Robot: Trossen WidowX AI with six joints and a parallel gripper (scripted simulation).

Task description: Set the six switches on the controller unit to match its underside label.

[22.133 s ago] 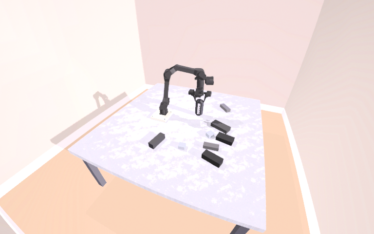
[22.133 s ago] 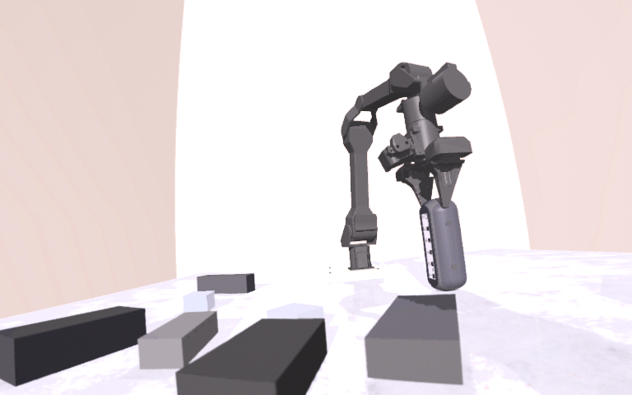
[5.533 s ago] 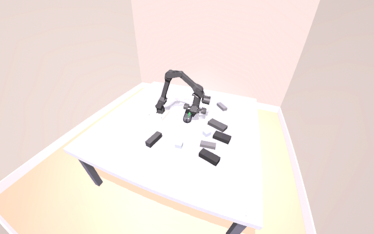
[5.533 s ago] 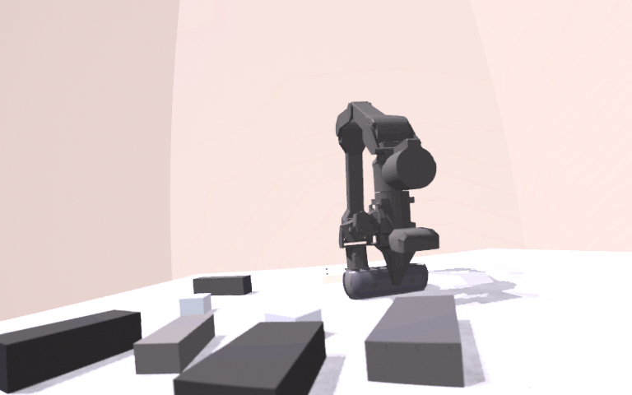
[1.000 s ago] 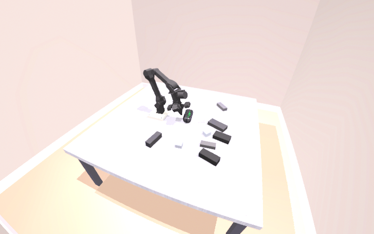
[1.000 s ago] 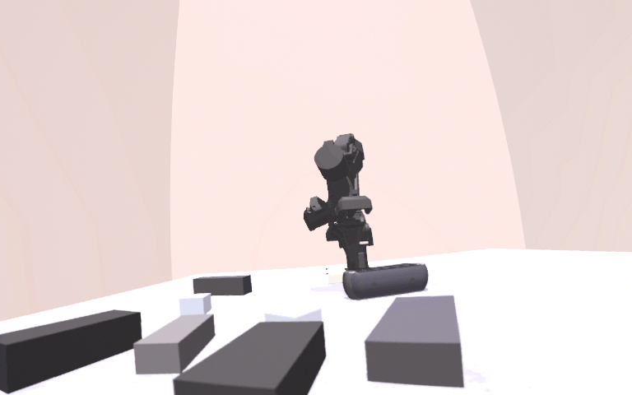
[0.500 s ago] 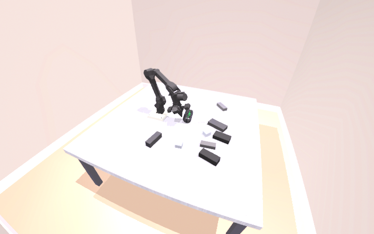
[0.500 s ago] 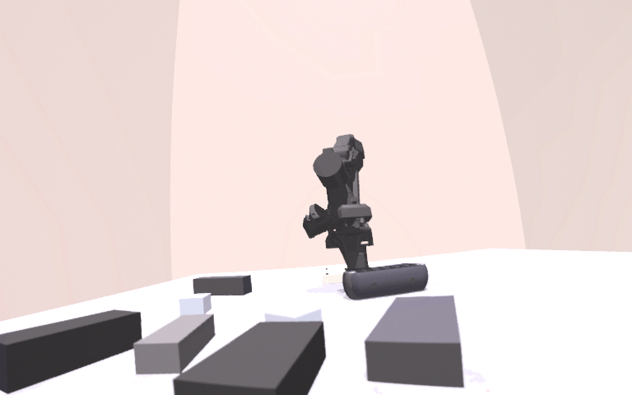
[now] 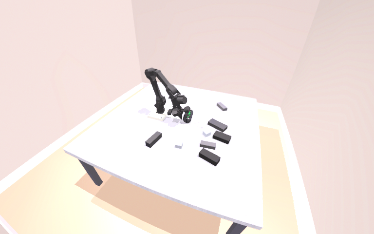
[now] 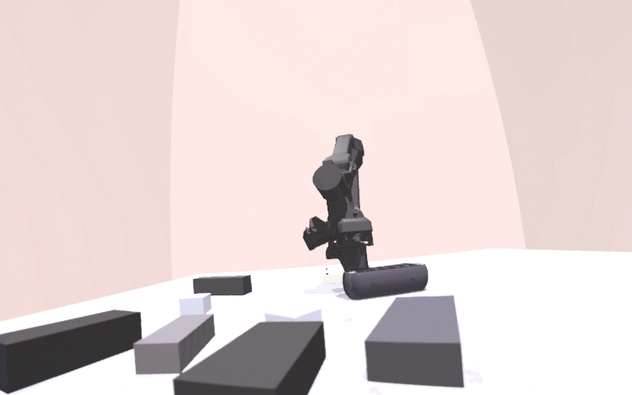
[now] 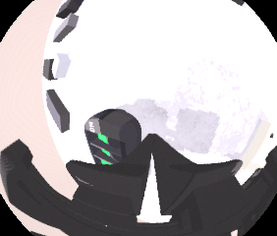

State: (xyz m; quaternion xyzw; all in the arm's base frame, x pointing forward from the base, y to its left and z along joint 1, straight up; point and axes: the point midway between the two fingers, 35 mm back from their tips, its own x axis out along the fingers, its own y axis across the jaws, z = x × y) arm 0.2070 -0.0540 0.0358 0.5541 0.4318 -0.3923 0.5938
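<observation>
The dark grey controller unit [image 9: 187, 118] [image 10: 388, 282] [image 11: 130, 133] sits on the bench, its switch side up. Green switch ends show in a row in the top view. In the wrist view its near part is hidden behind the fingers; three green ends and the "ON" print show there. The other switches' positions cannot be read, and the underside label is hidden. My gripper [image 9: 180, 118] [image 10: 355, 267] [image 11: 152, 137] is shut with nothing between the fingertips. It points down low beside the unit, on the arm-base side. Whether it touches the unit cannot be told.
Dark blocks [image 9: 153, 139] [image 9: 217, 125] [image 9: 221, 137] [image 9: 209, 157] and grey blocks [image 9: 208, 145] [image 9: 221, 106] lie around on the bench [image 9: 131, 156]. Two small white pieces [image 9: 178, 145] [image 9: 206, 132] lie among them. The pale base plate [image 9: 156, 116] is at the arm's foot.
</observation>
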